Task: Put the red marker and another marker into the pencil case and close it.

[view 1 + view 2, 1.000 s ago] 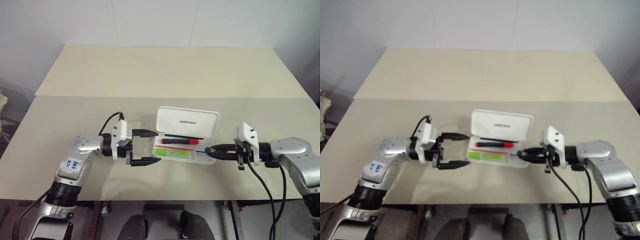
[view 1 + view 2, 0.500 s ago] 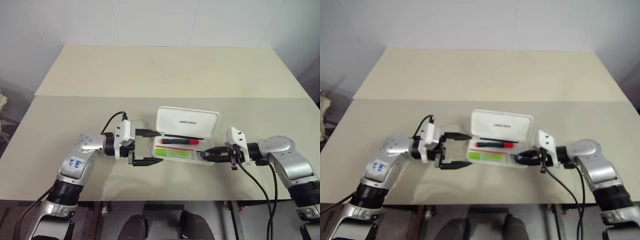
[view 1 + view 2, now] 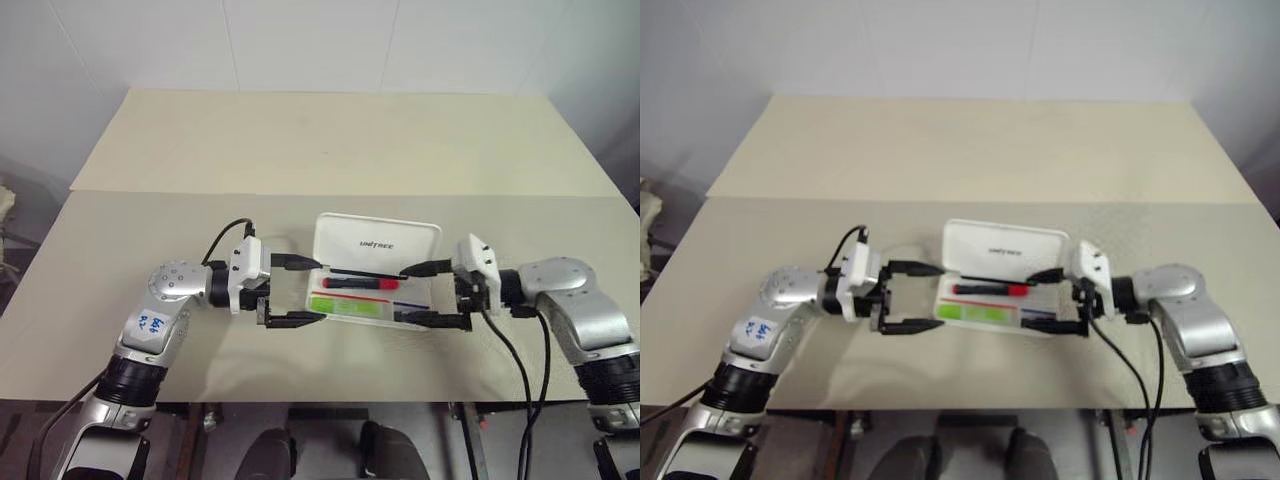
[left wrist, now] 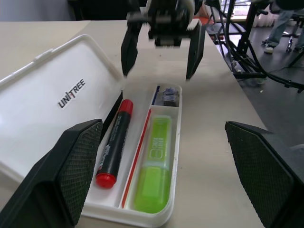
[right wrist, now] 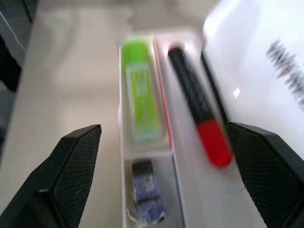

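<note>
R gripper (image 3: 424,293) is standing wide open, empty, at the right end of the pencil case (image 3: 375,277). L gripper (image 3: 296,291) is also gaping, empty, at the left end. Case is lying long axis left-right betw. the two, lid (image 3: 377,244) propped up on the far side. Red marker (image 3: 357,283) and green marker (image 3: 345,306) are lying in the tray, parallel w/ it. Closing likely means pulling the lid toward the robot; both arms abt equally near.

The pencil case (image 4: 45,102) is glossy white with dark lettering. Inside lie a red-and-black marker (image 4: 114,142) and a lime-green marker (image 4: 154,166), parted by a red stripe (image 4: 137,159).
</note>
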Controlling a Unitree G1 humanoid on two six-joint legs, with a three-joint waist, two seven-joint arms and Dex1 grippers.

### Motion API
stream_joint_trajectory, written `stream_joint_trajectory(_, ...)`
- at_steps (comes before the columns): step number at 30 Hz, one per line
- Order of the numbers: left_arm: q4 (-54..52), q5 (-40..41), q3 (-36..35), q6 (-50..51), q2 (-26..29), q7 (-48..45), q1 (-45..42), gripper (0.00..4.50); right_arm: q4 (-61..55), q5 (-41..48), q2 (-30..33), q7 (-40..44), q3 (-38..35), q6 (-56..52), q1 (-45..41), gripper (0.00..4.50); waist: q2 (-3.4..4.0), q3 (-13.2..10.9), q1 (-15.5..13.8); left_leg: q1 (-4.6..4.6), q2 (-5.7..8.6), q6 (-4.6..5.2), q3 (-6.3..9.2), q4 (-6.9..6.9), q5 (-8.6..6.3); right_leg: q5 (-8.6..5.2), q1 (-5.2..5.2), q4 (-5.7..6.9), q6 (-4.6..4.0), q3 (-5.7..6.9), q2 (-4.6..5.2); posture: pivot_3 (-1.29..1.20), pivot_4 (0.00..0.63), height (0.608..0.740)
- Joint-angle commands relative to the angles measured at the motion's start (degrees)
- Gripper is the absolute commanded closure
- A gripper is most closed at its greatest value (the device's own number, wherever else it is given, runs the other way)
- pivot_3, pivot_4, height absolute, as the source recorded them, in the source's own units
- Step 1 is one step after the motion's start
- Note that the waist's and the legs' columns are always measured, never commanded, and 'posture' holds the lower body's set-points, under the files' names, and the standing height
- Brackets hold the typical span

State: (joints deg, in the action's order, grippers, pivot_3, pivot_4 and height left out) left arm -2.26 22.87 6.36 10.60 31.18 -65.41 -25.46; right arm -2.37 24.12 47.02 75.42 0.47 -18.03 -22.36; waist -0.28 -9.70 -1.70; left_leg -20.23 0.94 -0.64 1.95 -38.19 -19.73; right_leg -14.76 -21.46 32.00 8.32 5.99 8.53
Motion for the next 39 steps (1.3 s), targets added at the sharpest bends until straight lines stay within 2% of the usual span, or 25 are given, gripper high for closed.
stream_joint_trajectory(1,-0.04,1.67,-3.83,0.01,0.5,1.16,-0.55,0.09,-3.05,2.94,2.93,0.18,-6.61,0.02,4.05,0.03,-0.02,0.0,-0.03,0.0,0.0,0.0,0.01,0.0,0.0,0.0,0.01,0.0,0.0,0.01,0.0,0.0,0.15,0.74)
stream_joint_trajectory(8,0.51,3.41,-8.15,0.8,1.7,1.24,0.89,0.09,0.02,5.65,5.65,-0.01,-16.88,0.95,9.46,0.03,-0.01,0.0,0.24,0.04,-0.03,0.0,-0.13,-0.01,0.0,0.0,0.01,0.0,0.01,0.0,0.01,0.0,0.15,0.74)
stream_joint_trajectory(13,3.36,4.89,-10.68,-0.06,1.54,0.69,0.93,1.73,2.17,3.21,7.99,2.06,-16.9,3.95,12.28,0.0,-0.01,0.0,0.24,0.09,-0.09,0.0,-0.2,0.0,0.0,0.0,0.03,0.02,0.0,-0.01,-0.02,0.0,0.15,0.74)
stream_joint_trajectory(21,6.12,3.76,-11.55,-2.25,1.43,1.45,-0.27,4.47,3.4,1.84,5.73,-0.32,-15.29,6.76,10.62,0.0,-0.01,0.0,0.19,0.08,-0.1,0.0,-0.24,-0.01,0.0,0.01,0.02,0.01,0.01,-0.01,-0.01,0.0,0.15,0.74)
stream_joint_trajectory(27,9.32,1.65,-13.66,-5.64,-1.52,9.77,-1.89,4.47,2.02,1.57,5.02,-1.8,-14.68,6.88,10.92,0.0,-0.02,0.0,0.08,0.06,-0.09,0.0,-0.24,-0.03,0.0,0.01,0.02,0.01,0.02,-0.01,0.0,0.0,0.15,0.74)
stream_joint_trajectory(31,11.99,-3.12,-13.06,-5.87,-3.95,18.86,-4.27,4.47,1.88,1.54,5.14,-2.53,-14.79,6.8,10.01,0.0,-0.03,0.0,0.09,0.08,-0.08,0.0,-0.24,-0.04,0.0,0.02,0.04,0.02,0.03,-0.01,0.0,0.0,0.15,0.74)
stream_joint_trajectory(39,23.59,-10.2,-7.97,-5.75,-9.92,25.63,-13.14,4.47,1.07,1.4,5.35,-3.3,-14.36,6.42,8.84,0.0,-0.07,0.0,-0.29,0.06,-0.04,0.0,-0.29,-0.1,0.0,0.04,0.05,0.01,0.07,0.01,0.01,0.0,0.15,0.74)
